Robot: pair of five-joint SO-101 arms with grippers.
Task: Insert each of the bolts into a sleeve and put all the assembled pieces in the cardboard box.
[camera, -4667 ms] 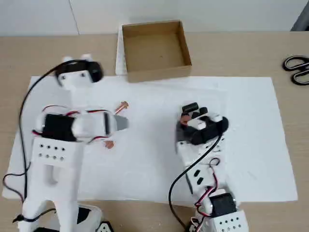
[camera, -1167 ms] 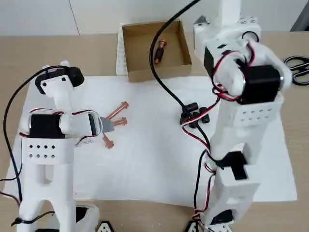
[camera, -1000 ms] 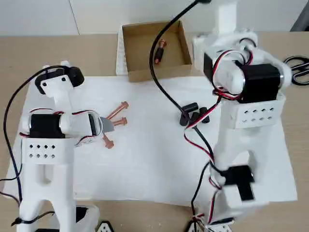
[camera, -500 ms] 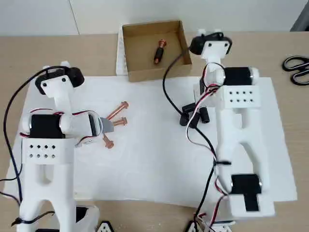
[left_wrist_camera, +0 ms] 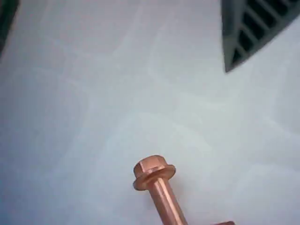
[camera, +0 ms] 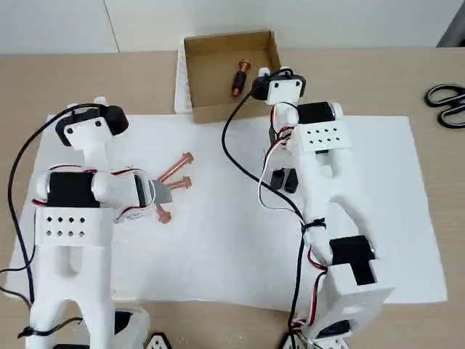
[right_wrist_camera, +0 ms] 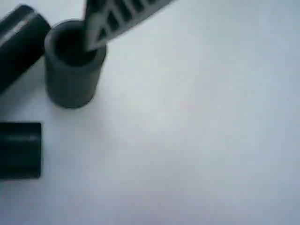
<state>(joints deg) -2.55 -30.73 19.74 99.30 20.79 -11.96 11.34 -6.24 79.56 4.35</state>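
High view: my right arm has swung back from the cardboard box (camera: 190, 80) at 12 o'clock to the sleeves (camera: 285, 179) at 3 o'clock. One assembled piece (camera: 240, 78) lies boxed; three bolts (camera: 176, 169) remain at 9 o'clock.

Left wrist: left jaws released, empty, above a bolt (left_wrist_camera: 154, 180).

Right wrist: right jaws over an upright sleeve (right_wrist_camera: 74, 63); grip state I cannot tell.

No legible writing.

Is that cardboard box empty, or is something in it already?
Not empty. The cardboard box holds one assembled piece, a copper bolt in a black sleeve, lying on its floor.
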